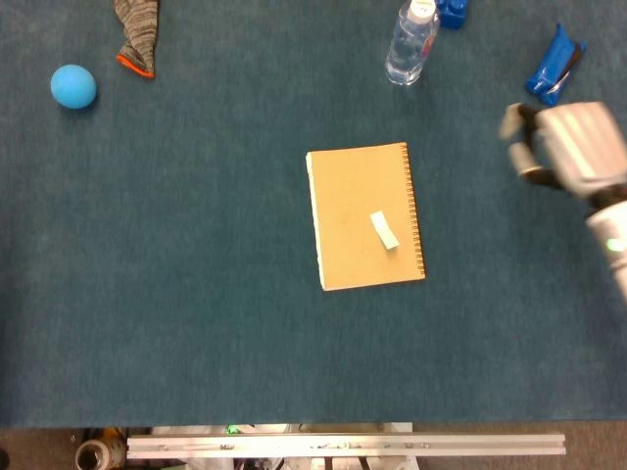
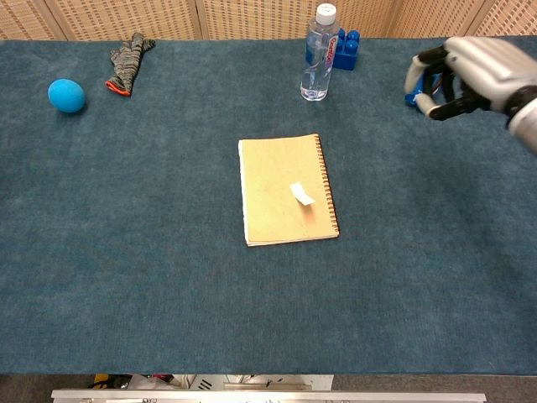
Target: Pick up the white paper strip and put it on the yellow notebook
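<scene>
On the blue table [image 1: 196, 294], white paper strip [image 1: 384, 230] rests on yellow notebook [image 1: 364, 216]; right hand [image 1: 573, 147] empty, fingers apart.

Bottle [image 1: 410, 41] — behind notebook [image 1: 348, 215]

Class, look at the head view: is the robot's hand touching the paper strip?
No. The right hand is far from the paper strip on the notebook.

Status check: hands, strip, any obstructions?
Right robot hand empty, fingers curled apart; left out of view. Paper strip lying on yellow notebook. Nothing obstructing.
</scene>
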Motion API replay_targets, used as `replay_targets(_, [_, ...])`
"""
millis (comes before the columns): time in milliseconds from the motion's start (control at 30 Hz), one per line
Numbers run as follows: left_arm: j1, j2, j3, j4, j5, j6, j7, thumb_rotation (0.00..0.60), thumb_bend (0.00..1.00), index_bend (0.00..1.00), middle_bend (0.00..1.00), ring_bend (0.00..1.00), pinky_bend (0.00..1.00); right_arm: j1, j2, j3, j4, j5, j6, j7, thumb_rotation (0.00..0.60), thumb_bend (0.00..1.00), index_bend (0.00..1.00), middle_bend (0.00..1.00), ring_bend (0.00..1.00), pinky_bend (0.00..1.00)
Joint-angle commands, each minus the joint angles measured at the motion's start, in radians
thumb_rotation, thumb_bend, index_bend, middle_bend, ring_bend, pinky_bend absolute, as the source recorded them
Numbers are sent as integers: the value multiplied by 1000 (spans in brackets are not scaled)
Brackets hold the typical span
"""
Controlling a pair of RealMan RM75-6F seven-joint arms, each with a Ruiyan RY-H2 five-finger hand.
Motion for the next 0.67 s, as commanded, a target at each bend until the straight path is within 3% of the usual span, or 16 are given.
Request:
replay_targets(33, [-5, -8, -3, 5, -4, -5, 6, 600, 145, 0, 0, 0, 29, -106, 63, -18, -6, -61, 122, 77, 600, 413, 461, 561, 563, 827])
replay_targets(300, [-9, -15, -6, -5, 2, 2, 27, 600, 145, 0, 1, 0, 29, -292, 142, -46, 17, -80, 313, 128, 600, 265, 453, 558, 555, 824])
replay_targets(500, [-11, -23, -3, -34, 27, 20, 55, 600, 145, 0, 1, 0, 29, -374, 167, -68, 2, -101, 360, 133, 600, 259, 453, 558, 551, 824])
replay_targets(667, [-14, -30, 0, -48, 34, 20, 75, 600, 145, 0, 1, 0, 29, -406, 169, -55, -5, -118, 375, 147, 600, 260, 453, 558, 551, 824])
